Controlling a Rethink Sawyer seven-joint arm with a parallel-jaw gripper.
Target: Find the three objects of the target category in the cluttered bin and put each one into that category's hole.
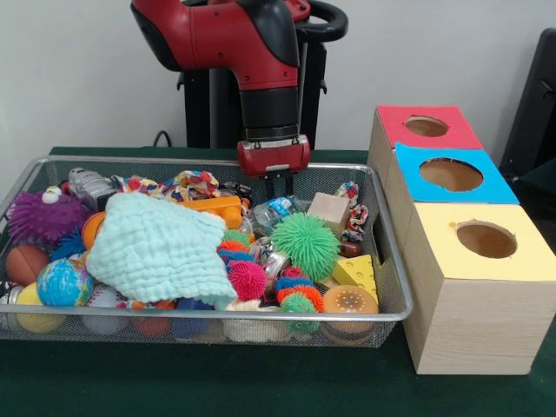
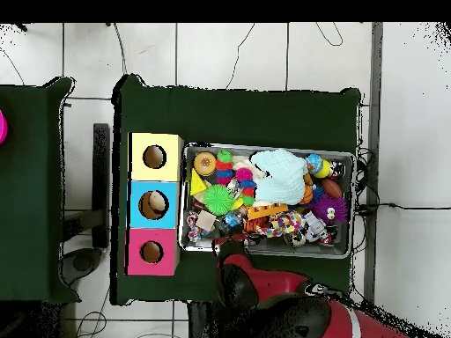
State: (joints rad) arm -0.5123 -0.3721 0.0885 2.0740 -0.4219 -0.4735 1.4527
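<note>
Bin (image 1: 393, 261): a wire mesh tray on the green table (image 1: 261, 382), its long axis running left to right in the front view. Contents, from the left: a purple spiky ball (image 1: 39, 215) in the far left corner, a small basketball (image 1: 24, 262) against the left wall, and a globe ball (image 1: 63, 282) near the front wall. A pale mint knitted cloth (image 1: 161, 249) lies over the left-centre clutter and hides what is beneath it. An orange plastic piece (image 1: 217, 207) lies just behind the cloth, long axis left to right. Right of the cloth sit several small spiky balls, among them a pink spiky ball (image 1: 248, 280), and a larger green spiky ball (image 1: 305, 243). A wooden block (image 1: 329, 210) stands behind the green spiky ball. A yellow cheese wedge (image 1: 357, 273) lies near the right wall, and an orange burger toy (image 1: 349, 301) sits in the front right corner.

Gripper (image 1: 278, 186): it hangs over the far rim of the bin near its middle, tilted somewhat off straight down, with its tips just above the clutter. Whether it is parted or closed cannot be told; nothing is seen held.

Boxes: three wooden boxes stand in a row just right of the bin, the row running from near to far. The yellow hole (image 1: 486, 239) is nearest, the blue hole (image 1: 450, 174) is in the middle, and the red hole (image 1: 426, 127) is farthest. In the overhead view the blue hole shows a pale object inside.
</note>
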